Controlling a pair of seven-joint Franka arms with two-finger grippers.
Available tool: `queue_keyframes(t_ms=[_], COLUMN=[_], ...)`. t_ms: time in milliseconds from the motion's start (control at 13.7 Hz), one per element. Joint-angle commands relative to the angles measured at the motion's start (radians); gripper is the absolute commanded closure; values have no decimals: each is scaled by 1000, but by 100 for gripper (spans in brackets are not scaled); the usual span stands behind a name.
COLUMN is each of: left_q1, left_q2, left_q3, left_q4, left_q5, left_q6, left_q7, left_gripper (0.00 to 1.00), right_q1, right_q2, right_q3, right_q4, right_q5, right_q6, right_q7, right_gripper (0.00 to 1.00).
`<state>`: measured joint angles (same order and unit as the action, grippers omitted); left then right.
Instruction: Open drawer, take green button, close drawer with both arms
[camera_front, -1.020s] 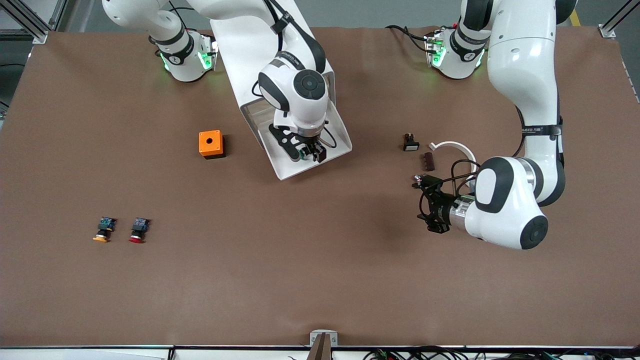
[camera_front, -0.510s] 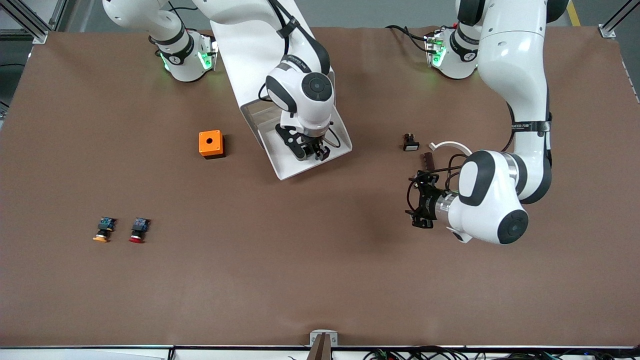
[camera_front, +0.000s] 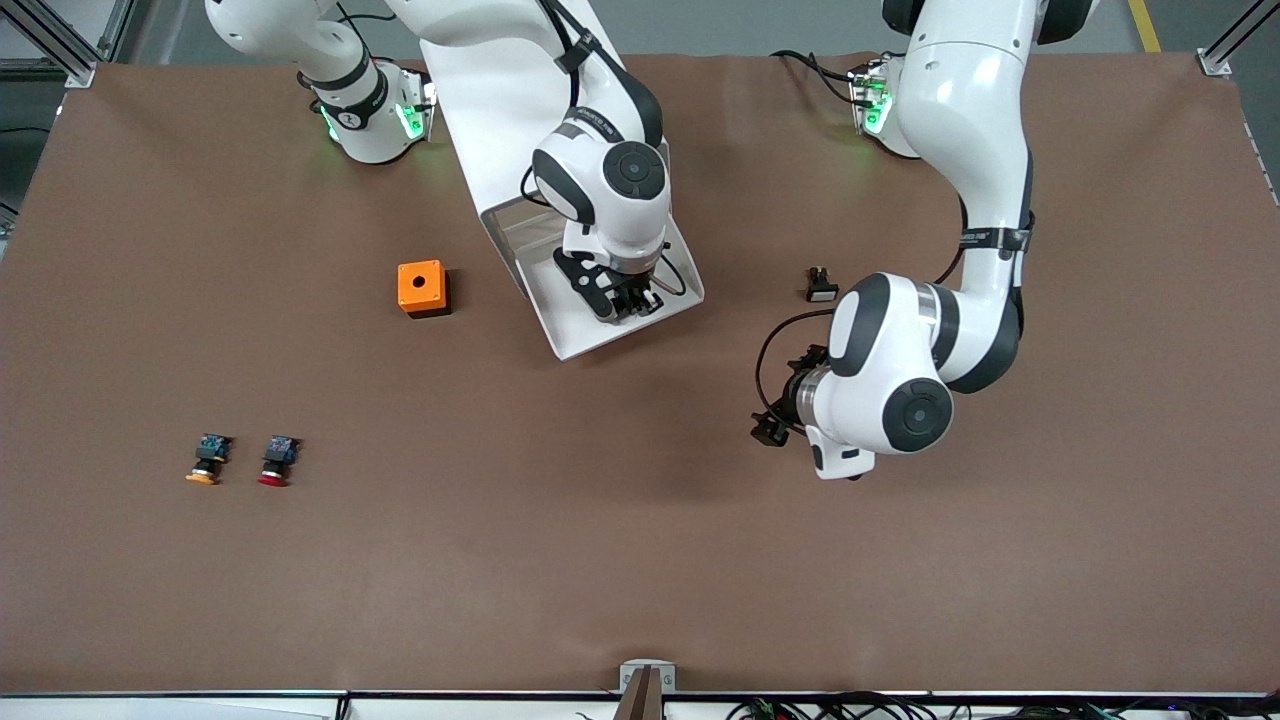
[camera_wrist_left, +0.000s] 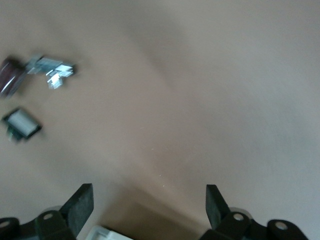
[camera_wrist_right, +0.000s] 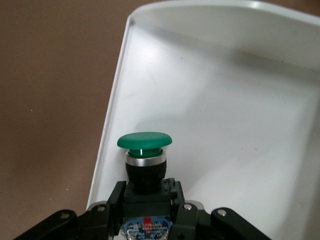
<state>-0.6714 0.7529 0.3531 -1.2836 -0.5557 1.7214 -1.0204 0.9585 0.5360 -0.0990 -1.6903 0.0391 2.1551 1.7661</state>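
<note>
On the brown worktop (camera_front: 640, 560) the open white drawer (camera_front: 575, 335) serves as landmark: above its tray the green button (camera_wrist_right: 144, 141) is clamped in the right tool (camera_front: 625, 305), so it could be knocked loose against the rim, while the left tool (camera_wrist_left: 149, 202) is held spread apart near the drawer.

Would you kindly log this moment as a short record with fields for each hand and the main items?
right hand: over the open white drawer, shut on the green button
left hand: open, over bare table toward the left arm's end
orange box: on the table beside the drawer
yellow button and red button: side by side, nearer the front camera than the box
</note>
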Motion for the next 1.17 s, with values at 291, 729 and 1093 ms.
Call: queue_keyframes(t_ms=[291, 729, 1093], left_q1=[-111, -261, -347], left_q2=[-7, 5, 5], left_q3=[-28, -69, -86], left_q4=[-133, -237, -237], left_q5=[37, 19, 4], left_q6=[243, 418, 422], left_q7=[258, 243, 185], left_gripper=[1, 1, 1], right_q1=[-173, -461, -677], right_q2=[-66, -88, -77], right_q3=[-7, -10, -11], right_q4=[143, 97, -38], right_q5=[78, 64, 36], right_q6=[-227, -221, -30], right_q7=[-470, -1026, -1413], right_gripper=[100, 100, 100])
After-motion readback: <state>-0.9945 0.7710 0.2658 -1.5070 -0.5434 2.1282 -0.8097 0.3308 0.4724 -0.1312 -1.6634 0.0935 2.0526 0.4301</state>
